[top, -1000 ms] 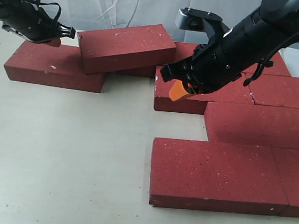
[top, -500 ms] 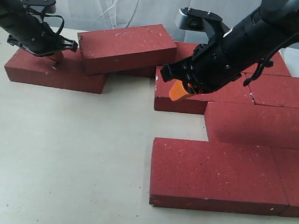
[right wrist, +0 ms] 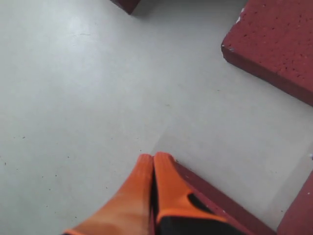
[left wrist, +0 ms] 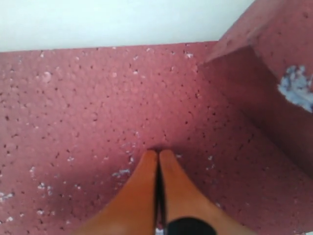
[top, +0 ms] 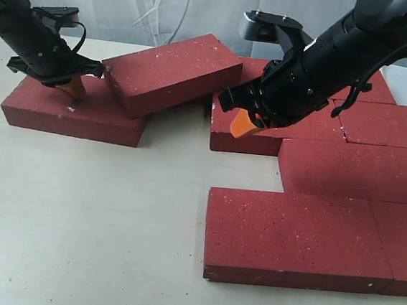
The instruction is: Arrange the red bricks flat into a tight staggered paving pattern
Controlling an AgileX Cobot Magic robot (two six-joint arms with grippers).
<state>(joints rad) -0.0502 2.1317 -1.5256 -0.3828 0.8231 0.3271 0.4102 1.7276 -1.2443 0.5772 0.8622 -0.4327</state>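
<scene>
red bricks (top: 300, 237): about eight, one tilted | left pincer (top: 71, 89): together, touching one | right pincer (top: 241, 125): together

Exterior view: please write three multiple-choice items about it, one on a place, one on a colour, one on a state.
1. The left tool is over: A) bare table B) the flat left brick C) the front brick.
2. The right tool has tips coloured: A) orange B) blue C) green.
3. The neighbouring brick is: A) flat on the table B) tilted, leaning on the flat left brick C) standing on end.
Key: B, the left wrist view shows its tips on that brick; A, orange tips show; B, one end sits raised.
</scene>
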